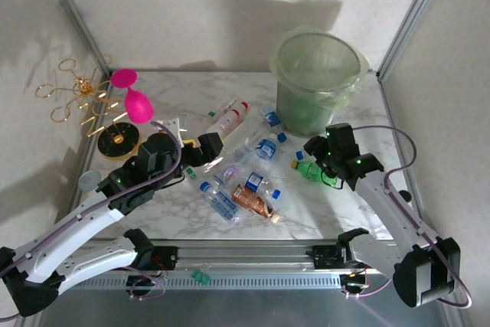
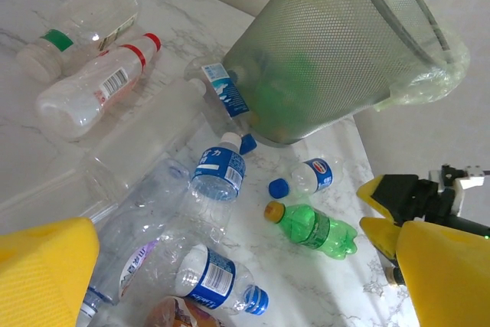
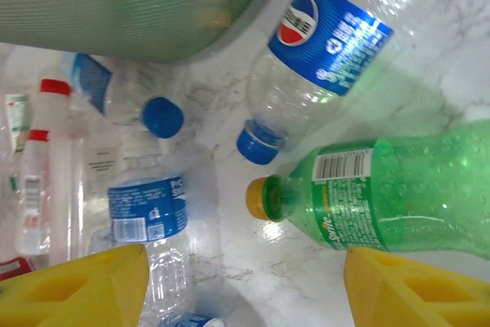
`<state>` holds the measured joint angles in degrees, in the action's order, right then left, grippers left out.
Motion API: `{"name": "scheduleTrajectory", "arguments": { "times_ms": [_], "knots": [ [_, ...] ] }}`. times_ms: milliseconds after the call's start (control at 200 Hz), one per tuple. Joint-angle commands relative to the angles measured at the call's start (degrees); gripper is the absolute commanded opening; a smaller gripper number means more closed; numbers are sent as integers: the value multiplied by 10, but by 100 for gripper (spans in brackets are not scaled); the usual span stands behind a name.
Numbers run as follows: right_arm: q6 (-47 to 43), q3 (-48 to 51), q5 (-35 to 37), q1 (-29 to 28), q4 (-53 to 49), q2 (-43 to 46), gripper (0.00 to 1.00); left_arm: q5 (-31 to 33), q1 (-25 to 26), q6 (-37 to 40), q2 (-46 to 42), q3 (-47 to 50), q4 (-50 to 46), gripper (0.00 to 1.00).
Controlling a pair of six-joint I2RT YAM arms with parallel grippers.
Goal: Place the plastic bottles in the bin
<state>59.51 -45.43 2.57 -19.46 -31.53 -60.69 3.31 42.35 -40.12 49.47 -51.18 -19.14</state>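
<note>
1. A white marble table (image 1: 306, 220) is sitting inside pale walls with metal corner posts.
2. The pale-green translucent bin (image 1: 318, 82) is standing upright at the table's far right corner, a thin liner folding over its rim; something green is showing through its wall.
3. The left gripper (image 1: 205, 145) is hovering over the left part of the bottle pile, its yellow fingers (image 2: 46, 266) spreading wide and holding nothing.
4. The right gripper (image 1: 320, 151) is hanging near the bin's base, its fingers (image 3: 84, 281) standing apart with bare marble between them.
5. A gold wire stand (image 1: 80, 93) is standing at the far left corner, with a pink goblet (image 1: 136, 101) leaning beside it.
6. The plastic bottles (image 1: 245, 166) are lying scattered across the table's middle.
7. A green Sprite bottle (image 3: 398, 197) with a yellow cap is lying just beyond the right fingertips, beside a blue-capped Pepsi bottle (image 3: 321, 44).
8. A copper-brown bottle (image 1: 253, 201) is lying nearest the front edge.
</note>
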Motion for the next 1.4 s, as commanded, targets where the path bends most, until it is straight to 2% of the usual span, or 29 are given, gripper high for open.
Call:
{"name": "scheduleTrajectory", "arguments": {
  "times_ms": [0,160,220,310,421,501,551,621,681,856,1162,1397],
  "knots": [
    [69,-16,16,3,-35,-18,69,13,5,7,-8,2,3,100],
    [130,12,-2,4,-34,-29,69,19,5,16,-10,3,-3,100],
    [157,28,-1,6,-32,-31,64,18,5,17,-10,4,-2,100],
    [188,65,-64,32,-2,-34,60,16,5,19,-7,4,-1,100],
    [207,74,-77,34,17,-38,62,14,5,21,-5,4,-2,100],
    [202,64,-70,40,14,-49,68,15,5,23,-6,5,-3,100],
    [196,56,-58,44,7,-55,78,15,5,25,-8,5,-2,100],
    [193,56,-57,55,7,-63,86,13,5,26,-10,6,0,100],
    [191,60,-58,65,13,-70,89,14,5,26,-10,7,1,100],
    [193,79,-70,85,33,-104,81,17,5,27,-12,6,-2,100],
    [147,66,-60,112,67,-165,80,21,5,34,-24,4,-12,100],
    [136,59,-51,117,80,-206,73,32,5,43,-31,-1,-24,100]
  ]
}}
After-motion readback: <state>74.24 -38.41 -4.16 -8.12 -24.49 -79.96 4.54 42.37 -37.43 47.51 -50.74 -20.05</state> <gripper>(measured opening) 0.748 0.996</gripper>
